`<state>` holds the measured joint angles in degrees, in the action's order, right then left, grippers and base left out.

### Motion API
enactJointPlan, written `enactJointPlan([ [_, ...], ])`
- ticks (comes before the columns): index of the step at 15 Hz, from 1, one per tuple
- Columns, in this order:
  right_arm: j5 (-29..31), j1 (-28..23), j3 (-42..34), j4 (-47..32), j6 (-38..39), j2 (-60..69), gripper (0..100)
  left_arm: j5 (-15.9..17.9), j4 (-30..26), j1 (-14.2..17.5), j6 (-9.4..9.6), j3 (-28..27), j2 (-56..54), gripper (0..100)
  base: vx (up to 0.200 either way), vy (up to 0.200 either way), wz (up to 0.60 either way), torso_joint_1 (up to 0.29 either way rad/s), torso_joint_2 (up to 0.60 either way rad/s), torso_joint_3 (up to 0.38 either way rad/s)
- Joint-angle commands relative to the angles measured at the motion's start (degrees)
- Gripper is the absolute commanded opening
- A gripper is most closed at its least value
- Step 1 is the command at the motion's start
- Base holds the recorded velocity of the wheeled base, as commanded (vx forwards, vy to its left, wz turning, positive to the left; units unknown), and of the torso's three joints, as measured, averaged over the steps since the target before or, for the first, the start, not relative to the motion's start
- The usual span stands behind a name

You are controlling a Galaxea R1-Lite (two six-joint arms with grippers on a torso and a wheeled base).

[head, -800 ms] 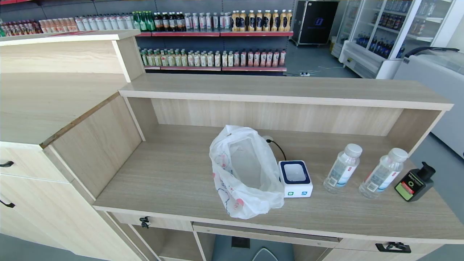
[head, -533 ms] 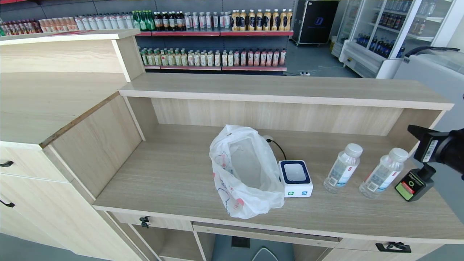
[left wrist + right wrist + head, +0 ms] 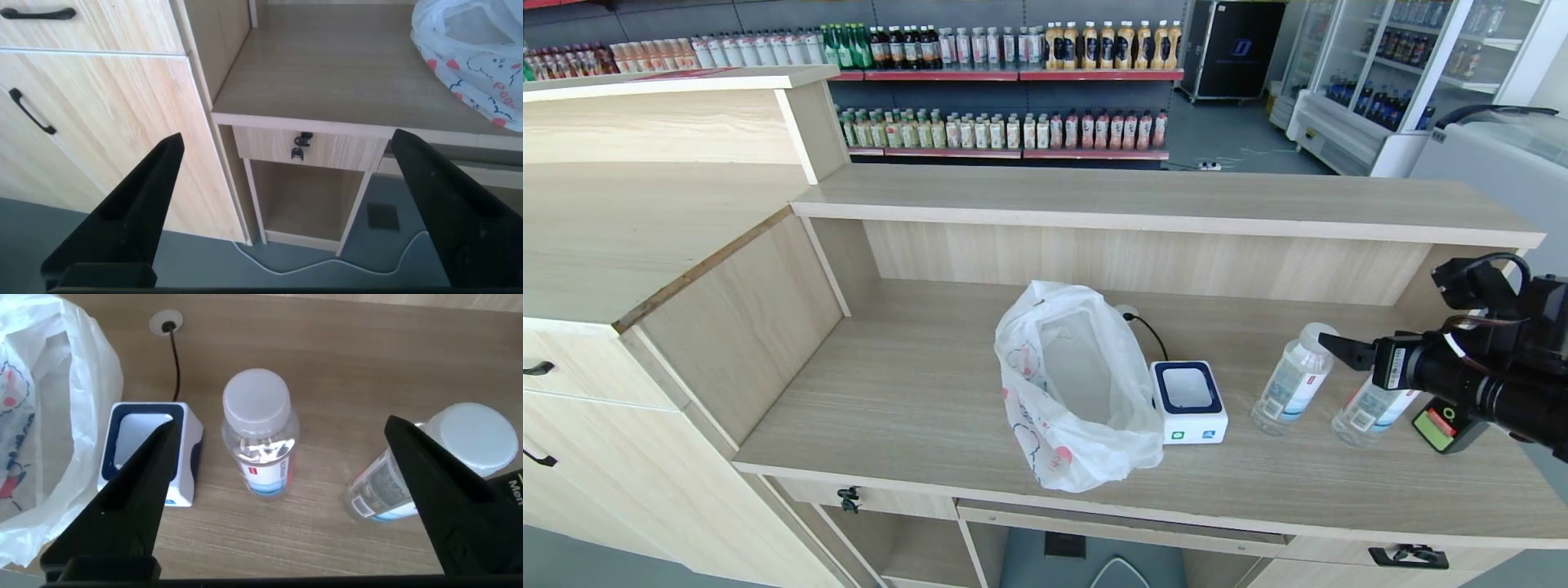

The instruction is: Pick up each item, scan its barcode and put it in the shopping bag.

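Two clear water bottles with white caps stand on the wooden counter [image 3: 915, 392]: the nearer bottle [image 3: 1289, 384] [image 3: 257, 433] and the farther bottle [image 3: 1364, 408] [image 3: 433, 469], whose top my right arm covers in the head view. Left of them are the white and blue scanner [image 3: 1188, 402] [image 3: 147, 449] and the open white shopping bag [image 3: 1078, 392] [image 3: 41, 416] [image 3: 474, 49]. My right gripper [image 3: 1347, 353] [image 3: 278, 429] hangs open above the nearer bottle, touching nothing. High off the counter's front left hangs my left gripper [image 3: 286, 143], open and holding nothing.
A black pump bottle [image 3: 1441, 425] [image 3: 511, 490] stands at the counter's right end. The scanner's cable [image 3: 1147, 331] runs to a hole behind it. A raised ledge [image 3: 1160, 204] backs the counter. Drawers with a key [image 3: 300, 145] sit below the front edge.
My right arm has come in from the right and moved left over the bottles, now covering the farther bottle's cap. Bottles, bag and scanner have stayed put.
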<state>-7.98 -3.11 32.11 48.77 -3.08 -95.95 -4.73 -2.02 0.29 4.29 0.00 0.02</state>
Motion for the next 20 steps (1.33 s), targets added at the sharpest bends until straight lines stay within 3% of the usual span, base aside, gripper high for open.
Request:
enactJointPlan([
  [1, -0.1, 0.1, -0.4, 0.3, 0.1, -3.6, 100, 0.0, 0.0, 0.1, 0.02, 0.0, 0.0, 100, 0.000, 0.000, 0.00, 0.000, 0.00, 0.000],
  [5, -1.2, 1.1, -0.5, 2.6, 0.0, -7.1, 100, 0.0, 0.0, 0.1, 0.02, 0.0, 0.0, 100, 0.000, 0.000, 0.00, 0.000, 0.00, 0.000],
  [20, -7.4, 4.1, -1.2, 26.1, -7.3, -28.3, 100, 0.0, 0.0, 0.1, 0.02, 0.0, 0.0, 100, 0.000, 0.000, 0.00, 0.000, 0.00, 0.000],
])
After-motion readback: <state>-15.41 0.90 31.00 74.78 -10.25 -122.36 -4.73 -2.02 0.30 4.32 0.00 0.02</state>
